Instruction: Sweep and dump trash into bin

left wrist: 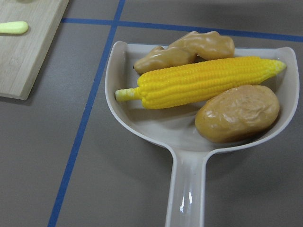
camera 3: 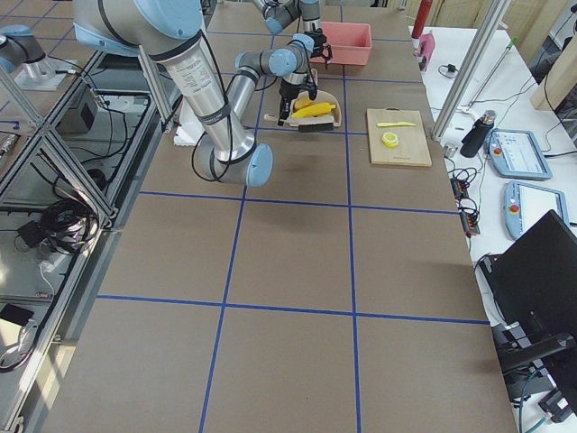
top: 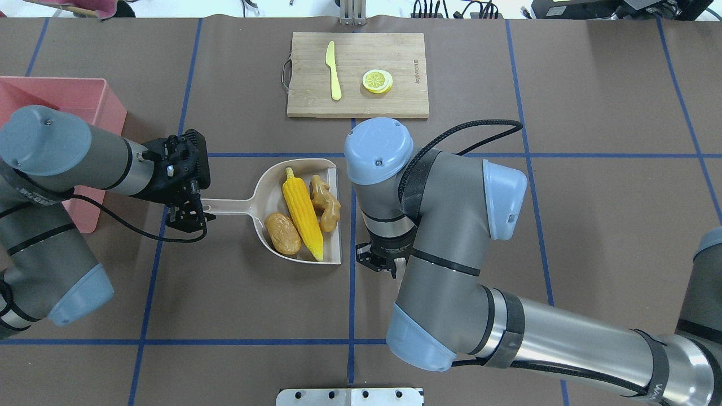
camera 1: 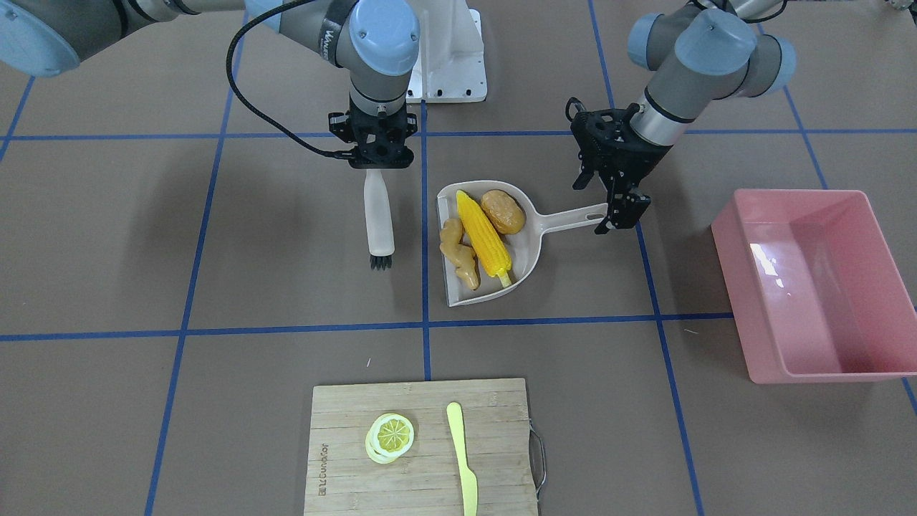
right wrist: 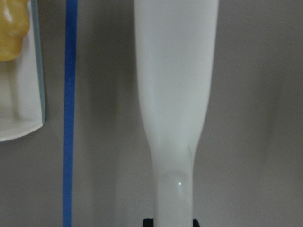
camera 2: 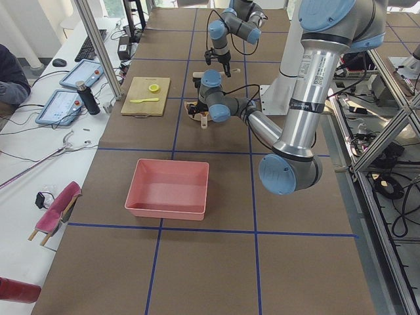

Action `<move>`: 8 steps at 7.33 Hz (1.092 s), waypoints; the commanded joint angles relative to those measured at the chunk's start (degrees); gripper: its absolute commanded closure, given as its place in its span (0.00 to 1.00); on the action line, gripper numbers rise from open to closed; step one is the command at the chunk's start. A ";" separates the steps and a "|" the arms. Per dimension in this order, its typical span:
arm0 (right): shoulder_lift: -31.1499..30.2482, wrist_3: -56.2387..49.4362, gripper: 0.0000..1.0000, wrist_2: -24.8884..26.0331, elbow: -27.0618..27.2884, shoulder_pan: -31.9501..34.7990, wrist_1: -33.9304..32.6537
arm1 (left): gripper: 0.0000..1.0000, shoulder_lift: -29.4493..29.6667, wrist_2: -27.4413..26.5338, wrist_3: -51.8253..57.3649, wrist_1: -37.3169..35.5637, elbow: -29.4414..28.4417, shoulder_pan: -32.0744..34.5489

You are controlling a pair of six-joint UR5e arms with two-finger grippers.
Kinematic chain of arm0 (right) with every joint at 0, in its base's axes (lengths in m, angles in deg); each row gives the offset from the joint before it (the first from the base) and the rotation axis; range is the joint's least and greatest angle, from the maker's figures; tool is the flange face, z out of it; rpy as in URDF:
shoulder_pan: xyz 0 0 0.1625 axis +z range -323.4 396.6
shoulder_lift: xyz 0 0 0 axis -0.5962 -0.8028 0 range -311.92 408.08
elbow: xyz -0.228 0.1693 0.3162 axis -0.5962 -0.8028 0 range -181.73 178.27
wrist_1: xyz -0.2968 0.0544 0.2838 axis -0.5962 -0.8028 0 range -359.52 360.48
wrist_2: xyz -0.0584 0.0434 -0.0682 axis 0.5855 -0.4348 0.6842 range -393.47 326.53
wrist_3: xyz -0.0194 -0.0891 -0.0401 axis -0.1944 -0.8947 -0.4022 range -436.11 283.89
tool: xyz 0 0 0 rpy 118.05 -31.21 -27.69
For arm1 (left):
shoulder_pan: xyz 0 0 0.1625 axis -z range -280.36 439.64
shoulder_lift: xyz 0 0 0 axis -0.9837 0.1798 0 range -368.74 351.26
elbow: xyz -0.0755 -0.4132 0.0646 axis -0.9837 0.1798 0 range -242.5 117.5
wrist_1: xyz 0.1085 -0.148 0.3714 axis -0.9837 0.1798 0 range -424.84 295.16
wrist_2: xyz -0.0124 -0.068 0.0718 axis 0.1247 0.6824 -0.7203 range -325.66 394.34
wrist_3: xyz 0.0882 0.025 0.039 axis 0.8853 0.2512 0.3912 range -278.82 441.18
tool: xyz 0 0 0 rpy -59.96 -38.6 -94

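The corn cob (camera 1: 483,233), the brown potato (camera 1: 503,211) and the ginger root (camera 1: 458,251) lie together in the beige dustpan (camera 1: 534,254). In the left wrist view the corn (left wrist: 203,81), the potato (left wrist: 238,112) and the ginger (left wrist: 189,49) fill the pan. My left gripper (camera 1: 620,213) is open just above the end of the dustpan's handle. My right gripper (camera 1: 380,163) is shut on a white brush (camera 1: 377,215), held upright beside the pan's open edge with its bristles down. The pink bin (camera 1: 817,279) stands empty beyond the handle on my left.
A wooden cutting board (camera 1: 344,423) lies at the far side of the table with a lemon slice (camera 1: 390,435) and a pale yellow knife (camera 1: 462,459) on it. The robot's white base (camera 1: 448,57) is behind the brush.
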 commanded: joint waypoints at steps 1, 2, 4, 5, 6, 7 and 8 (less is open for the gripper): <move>-0.36 -0.06 1.00 0.64 -0.08 -0.62 0.07 | 0.02 1.39 -0.09 4.07 -6.23 -0.17 -1.40; -0.79 -0.23 1.00 1.08 -0.26 -0.97 0.16 | 0.02 1.48 -0.09 4.27 -7.82 -0.17 -1.93; -1.24 -0.59 1.00 1.69 -0.78 -2.19 0.25 | 0.03 2.88 -1.05 5.06 -10.11 -0.35 -2.73; -1.59 -0.67 1.00 1.78 -0.70 -2.37 0.34 | 0.05 3.58 -1.15 5.50 -11.51 -0.35 -2.81; -1.85 -0.67 1.00 1.87 -0.61 -2.72 0.42 | 0.06 3.50 -1.32 5.76 -11.53 -0.78 -2.90; -1.85 -0.67 1.00 2.05 -0.61 -2.73 0.42 | 0.06 3.68 -1.76 7.68 -11.61 -1.92 -2.90; -1.77 -0.67 1.00 2.74 -0.61 -2.73 0.42 | 0.07 3.85 -2.55 7.87 -11.61 -2.89 -3.34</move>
